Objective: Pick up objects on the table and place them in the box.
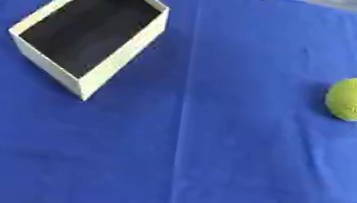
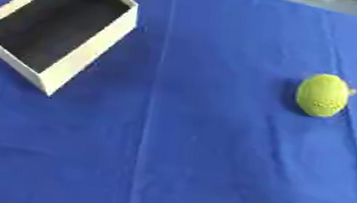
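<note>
Left eye view: lemon (image 1: 353, 99) well right of box (image 1: 51, 61).

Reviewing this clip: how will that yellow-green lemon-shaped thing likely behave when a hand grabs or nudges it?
The lemon-shaped object is rounded and egg-like, so a nudge would probably roll it across the blue cloth. Its dimpled skin may aid grip. Neither hand shows in either view.
</note>
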You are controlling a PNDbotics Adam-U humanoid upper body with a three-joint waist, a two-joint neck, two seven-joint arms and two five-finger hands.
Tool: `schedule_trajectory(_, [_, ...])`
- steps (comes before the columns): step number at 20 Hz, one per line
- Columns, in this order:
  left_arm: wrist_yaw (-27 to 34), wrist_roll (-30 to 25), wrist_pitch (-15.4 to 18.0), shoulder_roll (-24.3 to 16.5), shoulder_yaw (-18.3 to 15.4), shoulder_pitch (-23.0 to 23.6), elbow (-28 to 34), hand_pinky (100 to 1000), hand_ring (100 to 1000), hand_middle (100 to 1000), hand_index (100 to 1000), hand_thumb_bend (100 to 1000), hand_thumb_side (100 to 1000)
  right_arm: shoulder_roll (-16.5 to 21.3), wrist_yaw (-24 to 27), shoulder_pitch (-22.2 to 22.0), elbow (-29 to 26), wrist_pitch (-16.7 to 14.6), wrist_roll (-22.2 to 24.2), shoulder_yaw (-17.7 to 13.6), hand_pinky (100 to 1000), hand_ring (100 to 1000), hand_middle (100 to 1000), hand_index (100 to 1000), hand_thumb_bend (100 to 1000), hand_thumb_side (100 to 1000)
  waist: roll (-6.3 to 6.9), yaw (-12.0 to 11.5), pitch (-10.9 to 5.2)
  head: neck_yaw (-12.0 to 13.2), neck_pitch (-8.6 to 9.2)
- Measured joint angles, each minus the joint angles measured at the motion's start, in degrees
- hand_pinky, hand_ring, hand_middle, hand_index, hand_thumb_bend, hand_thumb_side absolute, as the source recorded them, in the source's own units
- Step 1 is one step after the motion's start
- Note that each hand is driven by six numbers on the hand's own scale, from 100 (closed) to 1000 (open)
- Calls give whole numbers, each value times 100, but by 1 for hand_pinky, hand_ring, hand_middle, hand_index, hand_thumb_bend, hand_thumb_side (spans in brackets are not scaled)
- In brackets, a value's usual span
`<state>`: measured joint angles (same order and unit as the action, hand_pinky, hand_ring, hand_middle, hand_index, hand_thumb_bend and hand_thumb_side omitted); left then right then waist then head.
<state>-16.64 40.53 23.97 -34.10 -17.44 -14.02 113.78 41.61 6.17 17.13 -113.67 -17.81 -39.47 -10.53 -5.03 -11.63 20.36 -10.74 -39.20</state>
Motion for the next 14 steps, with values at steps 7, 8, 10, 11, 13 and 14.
schedule_trajectory(7, [0, 14, -6, 0, 0, 0, 0, 781, 599, 620, 638, 458, 235, 0, 2, 3, 0, 12, 47, 12, 716, 675, 567, 771, 100, 751, 0, 21, -23, -18, 0])
schedule_trajectory(8, [0, 14, -6, 0, 0, 0, 0, 781, 599, 620, 638, 458, 235, 0, 0, 0, 0, 22, 58, 16, 717, 678, 570, 773, 100, 726, 0, 21, -23, -28, -1])
schedule_trajectory(10, [0, 15, -7, 0, 0, 0, 0, 781, 599, 620, 637, 457, 235, 1, -82, -26, 0, 103, 105, 15, 720, 687, 577, 779, 100, 708, -1, 21, -23, -53, -5])
schedule_trajectory(11, [0, 16, -7, 0, 0, 0, 0, 781, 599, 620, 637, 457, 235, 4, -176, -60, 0, 190, 146, 15, 723, 696, 586, 785, 100, 656, -1, 21, -23, -62, -9])
schedule_trajectory(13, [0, 17, -8, 0, 0, 0, 0, 780, 598, 620, 637, 457, 234, 27, -469, -128, 0, 474, 303, 19, 734, 718, 608, 802, 100, 585, -2, 22, -23, -82, -18])
schedule_trajectory(14, [0, 17, -9, 0, 0, 1, 0, 780, 598, 620, 637, 456, 234, 57, -656, -157, 0, 640, 420, 29, 741, 729, 618, 808, 100, 558, -2, 22, -23, -90, -36])
